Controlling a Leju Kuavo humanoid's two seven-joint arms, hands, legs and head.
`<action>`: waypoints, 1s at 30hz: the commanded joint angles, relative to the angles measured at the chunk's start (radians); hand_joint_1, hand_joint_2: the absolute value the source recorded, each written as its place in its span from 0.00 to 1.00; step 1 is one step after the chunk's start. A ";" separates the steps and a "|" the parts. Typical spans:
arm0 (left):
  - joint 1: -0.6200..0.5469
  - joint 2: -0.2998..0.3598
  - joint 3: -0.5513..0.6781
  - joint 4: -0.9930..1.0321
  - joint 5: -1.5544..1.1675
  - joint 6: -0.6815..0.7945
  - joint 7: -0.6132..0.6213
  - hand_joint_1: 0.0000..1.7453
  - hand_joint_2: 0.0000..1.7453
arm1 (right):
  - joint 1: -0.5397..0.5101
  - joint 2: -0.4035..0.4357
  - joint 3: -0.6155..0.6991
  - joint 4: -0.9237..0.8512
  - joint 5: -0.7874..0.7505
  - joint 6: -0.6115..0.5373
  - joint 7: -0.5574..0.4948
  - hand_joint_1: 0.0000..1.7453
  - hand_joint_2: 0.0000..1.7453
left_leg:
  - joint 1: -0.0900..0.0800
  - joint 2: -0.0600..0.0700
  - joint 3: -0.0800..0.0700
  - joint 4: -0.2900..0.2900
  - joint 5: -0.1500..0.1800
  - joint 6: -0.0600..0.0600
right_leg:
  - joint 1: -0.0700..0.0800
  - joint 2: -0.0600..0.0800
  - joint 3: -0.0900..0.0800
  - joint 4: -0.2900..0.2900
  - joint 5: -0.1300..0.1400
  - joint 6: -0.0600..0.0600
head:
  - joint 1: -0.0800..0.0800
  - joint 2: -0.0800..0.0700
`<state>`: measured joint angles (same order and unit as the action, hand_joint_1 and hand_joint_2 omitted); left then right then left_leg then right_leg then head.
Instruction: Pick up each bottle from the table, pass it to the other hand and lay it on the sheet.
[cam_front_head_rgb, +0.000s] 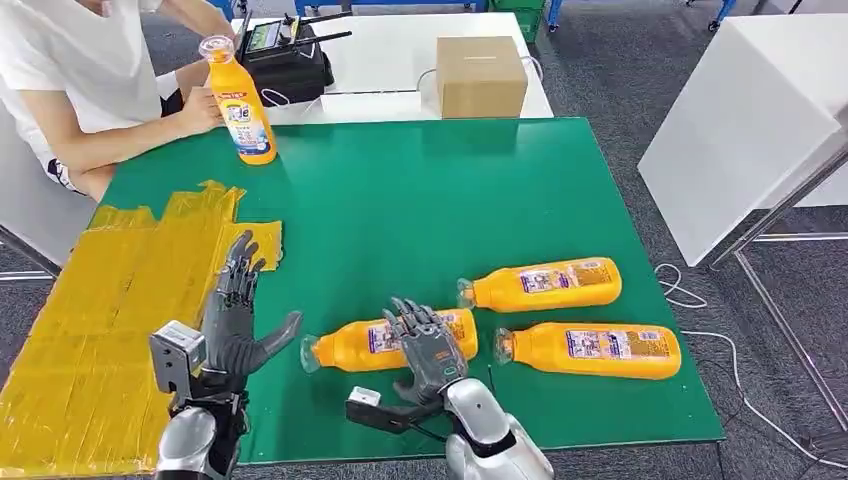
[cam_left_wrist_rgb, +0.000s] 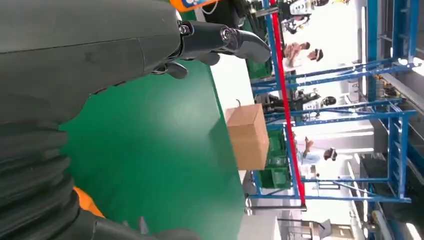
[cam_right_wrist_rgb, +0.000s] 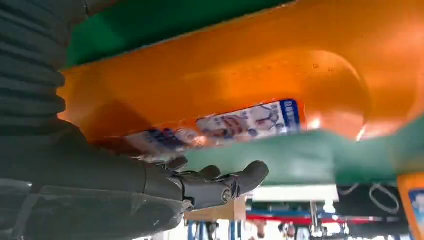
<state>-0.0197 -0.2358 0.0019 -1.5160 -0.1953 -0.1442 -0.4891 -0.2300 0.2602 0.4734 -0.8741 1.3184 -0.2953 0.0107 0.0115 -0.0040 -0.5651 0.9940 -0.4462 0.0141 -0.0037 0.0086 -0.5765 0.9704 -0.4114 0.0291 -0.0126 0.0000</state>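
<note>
Three orange bottles lie on the green table (cam_front_head_rgb: 400, 200). My right hand (cam_front_head_rgb: 428, 348) reaches over the rear end of the nearest bottle (cam_front_head_rgb: 365, 345), fingers stretched across it and not closed. The right wrist view has that bottle (cam_right_wrist_rgb: 250, 75) close against the palm, with the fingers (cam_right_wrist_rgb: 220, 185) still straight. My left hand (cam_front_head_rgb: 235, 320) hovers open beside the bottle's cap, at the edge of the yellow sheet (cam_front_head_rgb: 100, 300). Two more bottles (cam_front_head_rgb: 545, 285) (cam_front_head_rgb: 595, 350) lie to the right. A person's hand holds a fourth bottle (cam_front_head_rgb: 240, 100) upright at the far left.
A person (cam_front_head_rgb: 80, 90) sits at the far left corner. Beyond the green table stand a cardboard box (cam_front_head_rgb: 480, 75) and a black device (cam_front_head_rgb: 285, 55) on a white table. Another white table (cam_front_head_rgb: 740, 120) stands to the right. Cables lie on the floor.
</note>
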 joint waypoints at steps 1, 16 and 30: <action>-0.050 0.015 0.002 0.092 0.007 -0.005 -0.005 0.00 1.00 | -0.136 -0.007 0.016 0.280 -0.023 0.039 0.016 0.00 1.00 | 0.000 0.000 0.005 -0.002 0.000 0.000 | 0.000 -0.001 0.005 -0.002 0.000 0.000 | 0.000 0.000; -0.051 0.001 0.010 0.106 0.007 -0.005 -0.003 0.00 1.00 | -0.245 0.011 -0.009 0.458 0.105 0.029 0.220 0.33 1.00 | 0.000 -0.002 0.011 -0.002 0.001 0.000 | 0.000 -0.003 0.010 -0.002 0.001 0.000 | 0.000 0.000; -0.062 -0.002 0.018 0.119 0.011 -0.007 0.001 0.00 1.00 | -0.233 0.025 -0.048 0.429 0.112 0.007 0.171 1.00 1.00 | 0.000 -0.002 0.013 -0.001 0.001 0.001 | 0.000 -0.003 0.013 -0.002 0.000 0.000 | 0.000 0.000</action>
<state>-0.0417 -0.2361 0.0068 -1.4603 -0.1854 -0.1487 -0.4936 -0.4740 0.3002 0.4780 -0.5135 1.4389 -0.2777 0.2136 0.0112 -0.0037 -0.5535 0.9939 -0.4455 0.0150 -0.0037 0.0088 -0.5661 0.9700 -0.4110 0.0290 -0.0130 0.0000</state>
